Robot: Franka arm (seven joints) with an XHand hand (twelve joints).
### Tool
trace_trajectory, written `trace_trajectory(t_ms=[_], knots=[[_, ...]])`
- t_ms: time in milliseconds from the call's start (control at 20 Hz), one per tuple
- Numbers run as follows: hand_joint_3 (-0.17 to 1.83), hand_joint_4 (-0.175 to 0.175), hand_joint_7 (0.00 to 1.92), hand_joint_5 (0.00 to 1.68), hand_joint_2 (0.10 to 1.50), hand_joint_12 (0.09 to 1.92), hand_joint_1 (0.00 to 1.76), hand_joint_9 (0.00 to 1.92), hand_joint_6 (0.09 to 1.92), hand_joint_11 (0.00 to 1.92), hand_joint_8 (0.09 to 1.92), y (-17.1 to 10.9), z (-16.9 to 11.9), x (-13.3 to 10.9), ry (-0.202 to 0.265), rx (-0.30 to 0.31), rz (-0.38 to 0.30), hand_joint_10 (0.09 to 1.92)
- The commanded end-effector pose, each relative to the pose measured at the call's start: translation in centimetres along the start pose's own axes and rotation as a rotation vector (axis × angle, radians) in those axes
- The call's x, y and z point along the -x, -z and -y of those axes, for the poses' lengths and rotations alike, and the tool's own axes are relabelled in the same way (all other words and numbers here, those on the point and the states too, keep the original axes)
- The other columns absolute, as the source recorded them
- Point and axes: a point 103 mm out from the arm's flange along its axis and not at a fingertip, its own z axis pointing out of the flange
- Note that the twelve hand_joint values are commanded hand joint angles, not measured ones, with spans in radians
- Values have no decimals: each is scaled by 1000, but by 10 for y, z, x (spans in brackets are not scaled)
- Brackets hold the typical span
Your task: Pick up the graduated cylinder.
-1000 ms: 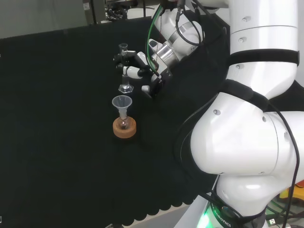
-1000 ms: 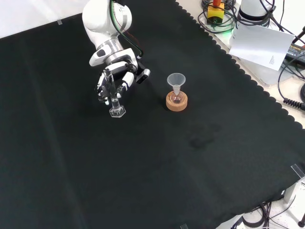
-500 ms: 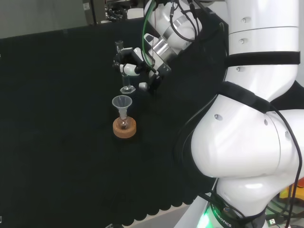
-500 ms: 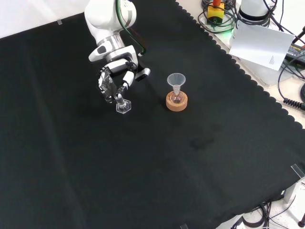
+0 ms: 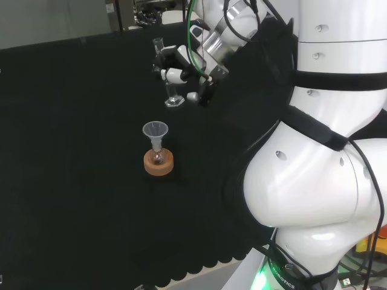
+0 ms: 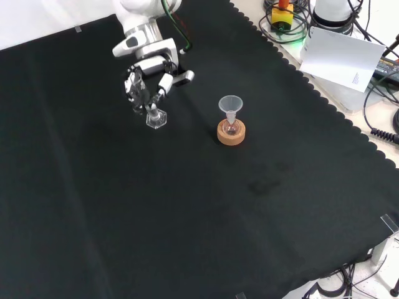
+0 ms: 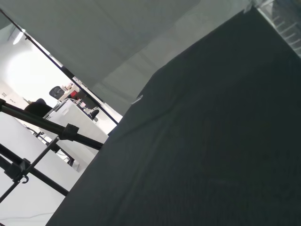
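Note:
The graduated cylinder (image 5: 171, 90) is a small clear glass tube with a hexagonal foot (image 6: 154, 119). The black and white hand (image 5: 181, 75) has its fingers curled round the tube and holds it above the black cloth, tilted. In the front view the hand (image 6: 144, 84) comes in from the top with the cylinder's foot hanging below its fingers. A corner of clear graduated glass (image 7: 282, 23) shows in the wrist view.
A small flask with a clear funnel (image 5: 155, 132) in its neck stands on a cork ring (image 5: 158, 162) near the middle of the cloth, to the right of the hand in the front view, funnel (image 6: 230, 104) over ring (image 6: 231, 132). The arm's white links (image 5: 314, 151) stand at the head view's right.
The hand has risen with the cylinder, lifting it off the cloth and carrying it mostly straight up. The flask and ring have stayed put.

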Motion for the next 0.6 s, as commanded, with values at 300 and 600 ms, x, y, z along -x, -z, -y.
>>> trace_trajectory(t_ms=[300,600], knots=[[-41,-103,1277,996,1137,682,1127,1447,1011,1379,314,62,53,-20,0,-67,90,87],[-53,-107,1285,1004,1138,674,1130,1451,997,1382,295,74,80,-32,18,-125,127,87]])
